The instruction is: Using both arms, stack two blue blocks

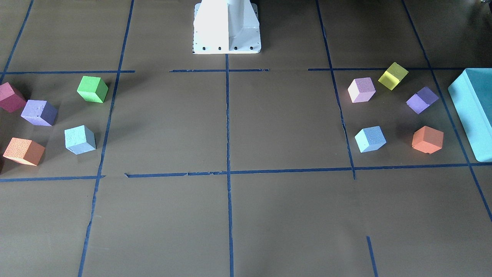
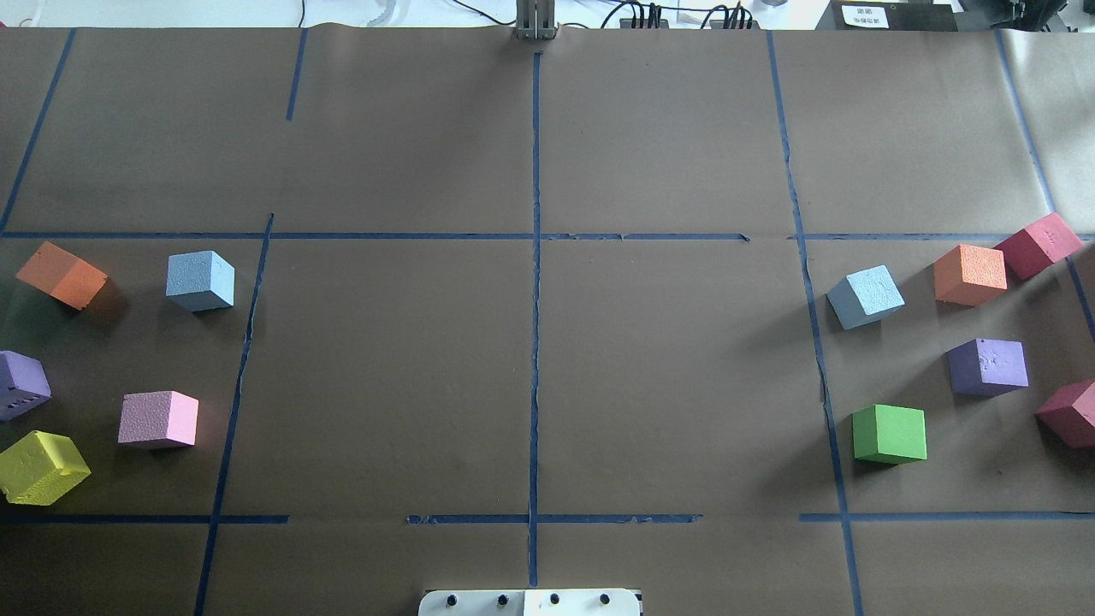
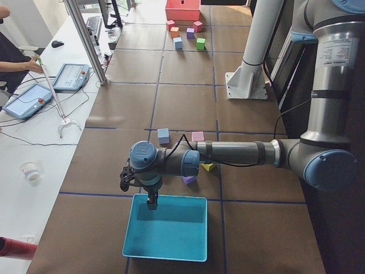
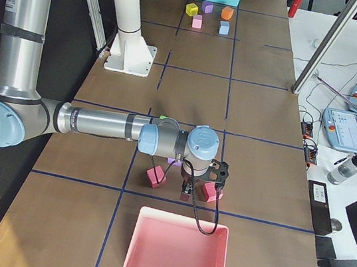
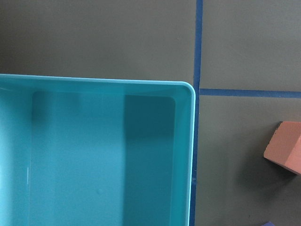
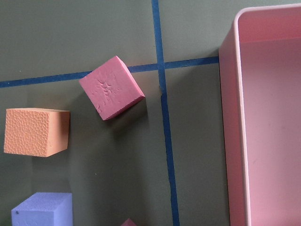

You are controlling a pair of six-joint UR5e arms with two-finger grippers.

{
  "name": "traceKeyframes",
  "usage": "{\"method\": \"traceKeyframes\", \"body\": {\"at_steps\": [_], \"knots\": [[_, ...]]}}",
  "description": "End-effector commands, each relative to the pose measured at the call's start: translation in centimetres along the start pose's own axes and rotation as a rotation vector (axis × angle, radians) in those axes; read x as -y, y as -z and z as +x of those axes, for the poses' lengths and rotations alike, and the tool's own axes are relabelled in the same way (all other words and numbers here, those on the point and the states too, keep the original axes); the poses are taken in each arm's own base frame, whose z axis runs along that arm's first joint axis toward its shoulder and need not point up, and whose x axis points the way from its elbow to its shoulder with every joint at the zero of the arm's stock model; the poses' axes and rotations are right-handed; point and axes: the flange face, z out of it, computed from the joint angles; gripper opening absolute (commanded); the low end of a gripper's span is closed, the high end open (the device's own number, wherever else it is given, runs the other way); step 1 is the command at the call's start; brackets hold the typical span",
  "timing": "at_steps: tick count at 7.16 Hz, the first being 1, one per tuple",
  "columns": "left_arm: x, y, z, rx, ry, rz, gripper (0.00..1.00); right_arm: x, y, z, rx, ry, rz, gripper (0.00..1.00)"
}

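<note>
One blue block [image 2: 199, 281] lies toward nine o'clock on the table [image 2: 385, 368], with a pink cube [image 2: 158, 419] at its six and an orange cube [image 2: 62, 274] at its nine. The other blue block [image 2: 865, 297] lies toward three o'clock, well apart, with a green cube [image 2: 890, 434] at its six.

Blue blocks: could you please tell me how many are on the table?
2. The left blue block lies in the robot's left cluster, the right blue block in its right cluster, both unstacked; none seems hidden.
</note>
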Motion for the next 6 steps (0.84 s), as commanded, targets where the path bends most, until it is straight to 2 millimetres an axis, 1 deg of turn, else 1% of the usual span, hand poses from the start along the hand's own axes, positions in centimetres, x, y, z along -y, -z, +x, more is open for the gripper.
{"method": "traceKeyframes", "body": {"at_steps": [1,3,6], "knots": [[0.02,0.06,0.06,0.000,-0.002,0.002,1.00,0.08,0.19,-0.08,-0.003,0.010,0.010,1.00],[0.02,0.06,0.06,0.000,-0.002,0.002,1.00,0.04,-0.03,0.06,-0.004,0.005,0.008,1.00],[0.02,0.11,0.10,0.000,-0.002,0.002,1.00,0.24,0.17,-0.19,-0.002,0.007,0.012,1.00]]}}
